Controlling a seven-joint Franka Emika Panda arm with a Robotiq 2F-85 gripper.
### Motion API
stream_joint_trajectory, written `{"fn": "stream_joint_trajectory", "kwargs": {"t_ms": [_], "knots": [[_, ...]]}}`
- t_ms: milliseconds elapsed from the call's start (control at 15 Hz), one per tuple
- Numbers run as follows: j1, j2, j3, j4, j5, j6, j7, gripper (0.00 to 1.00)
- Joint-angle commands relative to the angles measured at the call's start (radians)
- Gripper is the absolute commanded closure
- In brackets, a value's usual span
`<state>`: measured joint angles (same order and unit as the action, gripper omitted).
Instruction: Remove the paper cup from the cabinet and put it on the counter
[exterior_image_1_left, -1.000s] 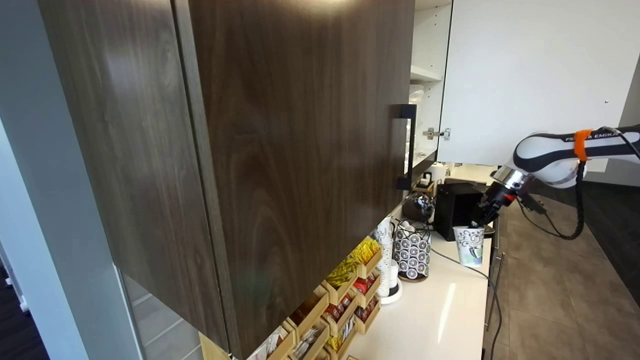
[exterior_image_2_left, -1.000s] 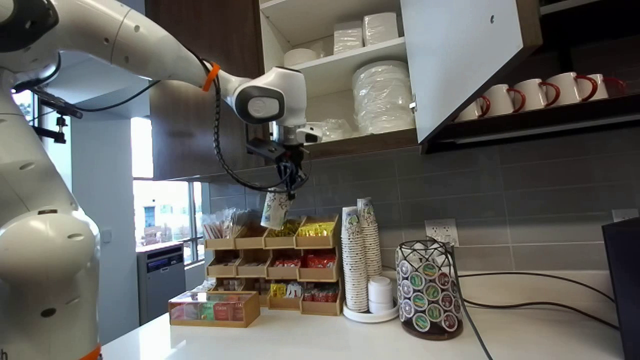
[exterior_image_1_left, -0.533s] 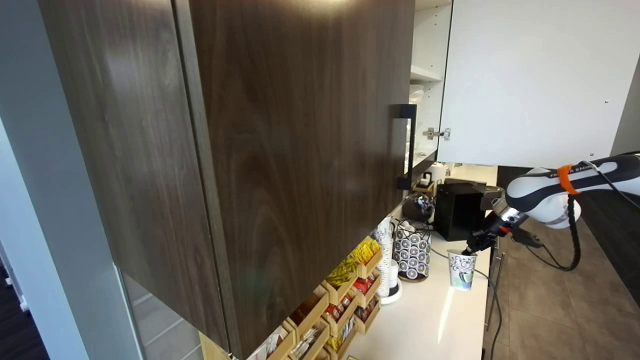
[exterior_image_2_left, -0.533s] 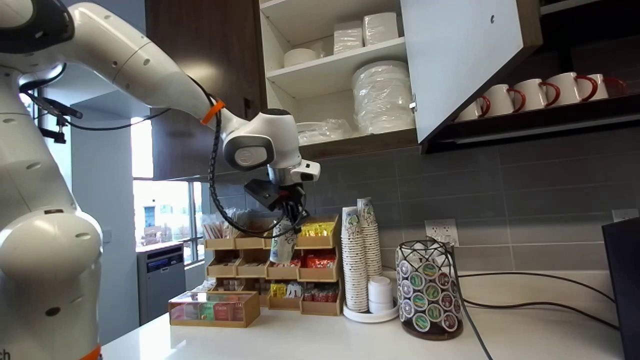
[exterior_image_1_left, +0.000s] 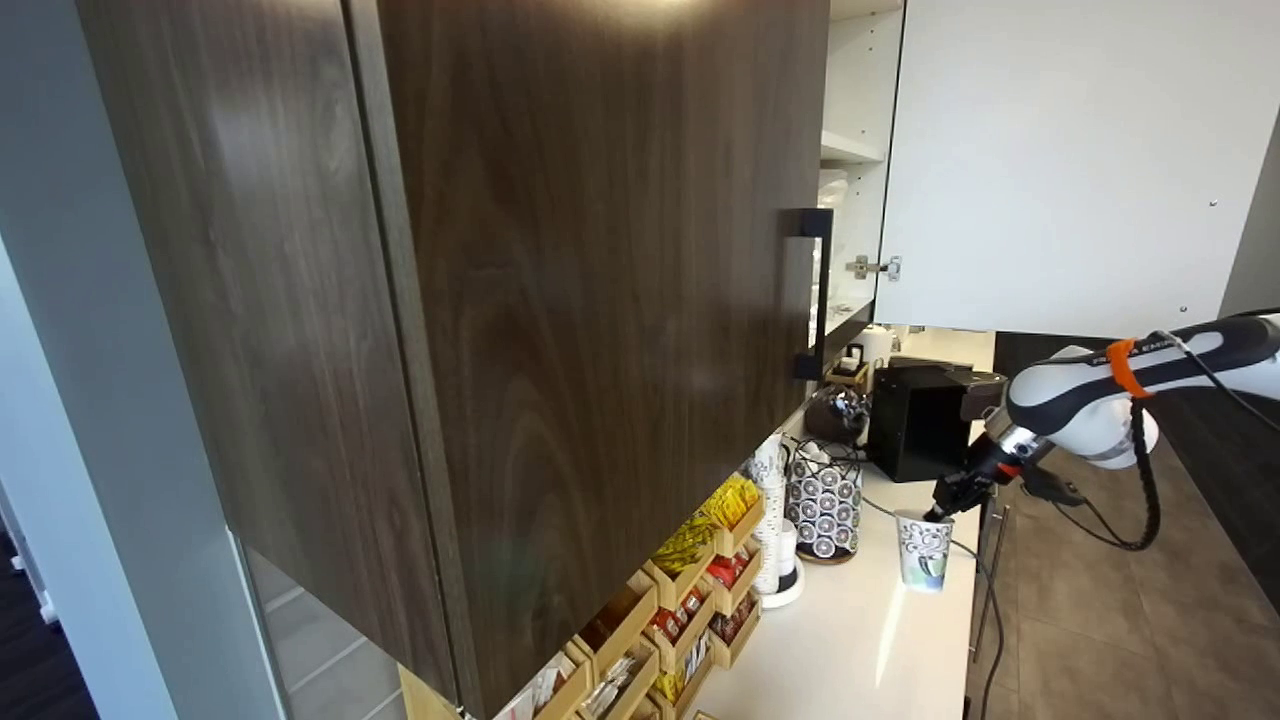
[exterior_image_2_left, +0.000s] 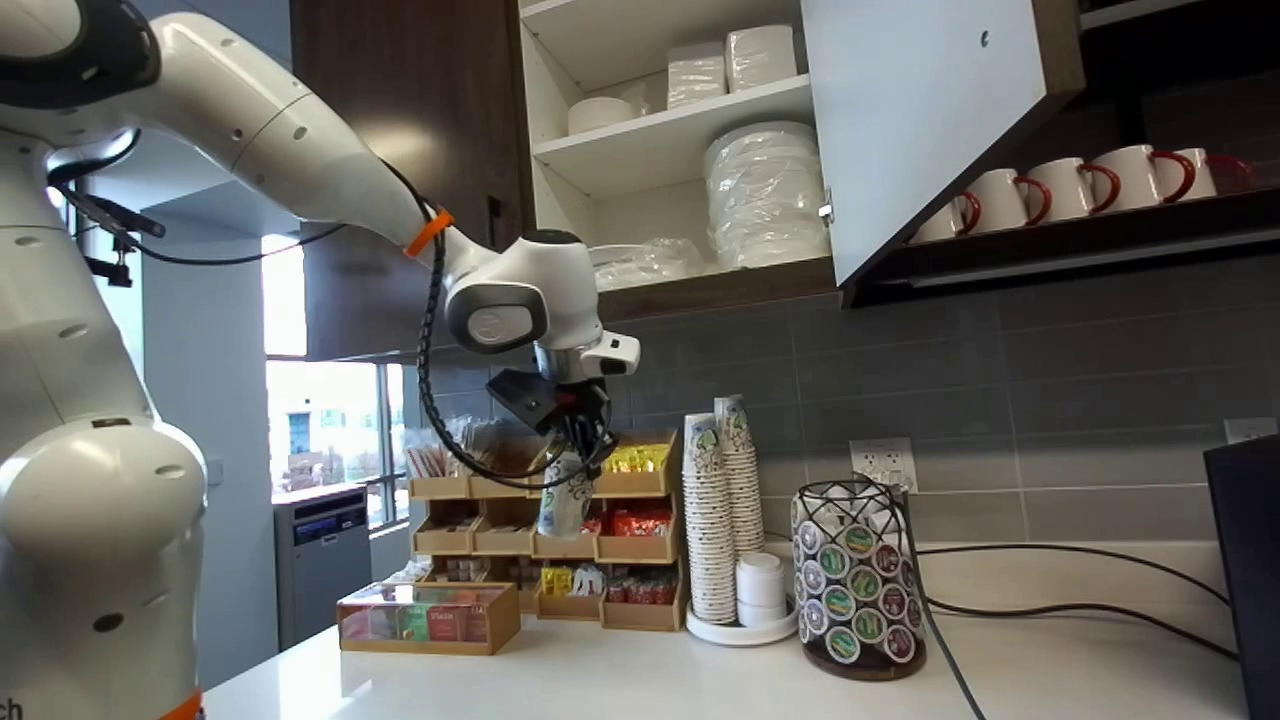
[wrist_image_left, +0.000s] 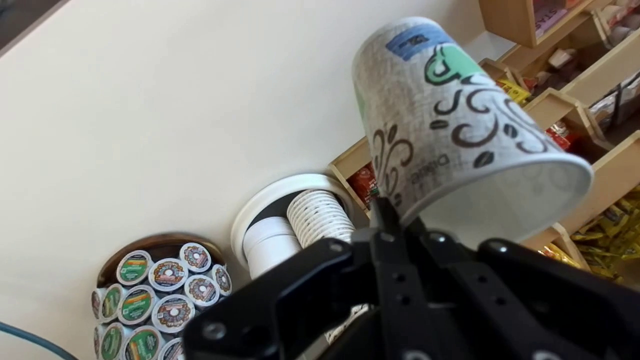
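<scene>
The paper cup (exterior_image_1_left: 923, 552) is whitish with dark swirls and a green and blue print. It also shows in an exterior view (exterior_image_2_left: 566, 505) and the wrist view (wrist_image_left: 440, 110). My gripper (exterior_image_1_left: 937, 515) is shut on the cup's wall at the rim, one finger inside and one outside, as the wrist view (wrist_image_left: 404, 216) shows. The cup hangs rim up, slightly tilted, in the air above the pale counter (exterior_image_2_left: 640, 680). The counter also fills much of the wrist view (wrist_image_left: 190, 110). The dark brown cabinet (exterior_image_1_left: 620, 250) is above, with white shelves (exterior_image_2_left: 680, 120) exposed.
A wooden rack of packets (exterior_image_2_left: 635, 548), stacked cups (exterior_image_2_left: 710, 540) on a round white tray (exterior_image_2_left: 735, 634), and a pod canister (exterior_image_2_left: 860, 590) line the wall. A clear-topped box (exterior_image_2_left: 430, 618) stands at the left. The cabinet door (exterior_image_2_left: 920, 120) is open. A cable (exterior_image_1_left: 990, 620) crosses the counter edge.
My gripper has come down from just below cabinet height with the cup, lowering it toward the counter. The cup is more upright. Over the last half second it moved down only slightly.
</scene>
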<state>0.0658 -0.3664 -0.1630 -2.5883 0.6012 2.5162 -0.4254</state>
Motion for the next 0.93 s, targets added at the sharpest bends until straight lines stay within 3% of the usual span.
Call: {"fn": "stream_joint_trajectory", "kwargs": {"t_ms": [0,200,400,600,800,867], "knots": [[0.05,0.053,-0.011,-0.075,0.056,0.181,-0.118,0.99],[0.133,0.105,-0.026,-0.112,0.182,0.374,-0.269,0.99],[0.251,0.148,-0.06,-0.115,0.381,0.503,-0.449,0.99],[0.334,0.182,-0.098,-0.095,0.559,0.522,-0.603,0.99],[0.365,0.214,-0.132,-0.071,0.699,0.487,-0.743,0.99],[0.334,0.184,-0.096,-0.092,0.604,0.503,-0.642,0.99]]}}
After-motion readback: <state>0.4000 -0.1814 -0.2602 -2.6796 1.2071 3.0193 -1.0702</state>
